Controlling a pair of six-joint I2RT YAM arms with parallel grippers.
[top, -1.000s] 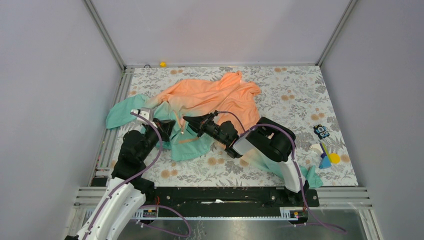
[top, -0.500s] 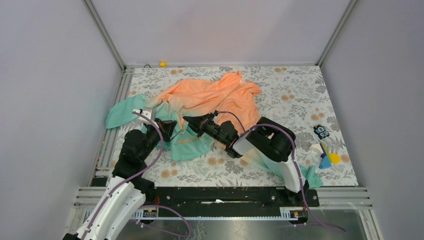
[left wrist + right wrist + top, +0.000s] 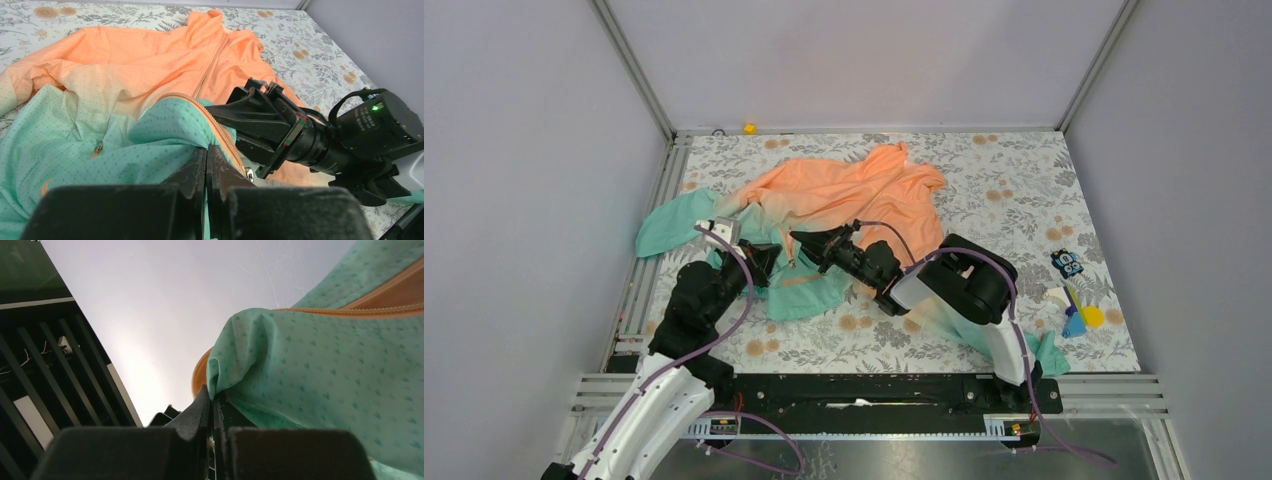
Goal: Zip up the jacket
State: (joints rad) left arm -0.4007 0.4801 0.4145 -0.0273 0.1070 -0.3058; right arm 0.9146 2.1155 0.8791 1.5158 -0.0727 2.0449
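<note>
Left hand (image 3: 206, 155) and right hand (image 3: 212, 397) clamp the jacket (image 3: 844, 195) by its teal hem (image 3: 165, 127).
From the hem, the zipper (image 3: 210, 65) runs away toward the collar (image 3: 205, 20).

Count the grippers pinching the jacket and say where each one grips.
2. The left gripper pinches the teal zipper edge of the jacket low on its front; the right gripper pinches teal fabric by the zipper, close beside it.
</note>
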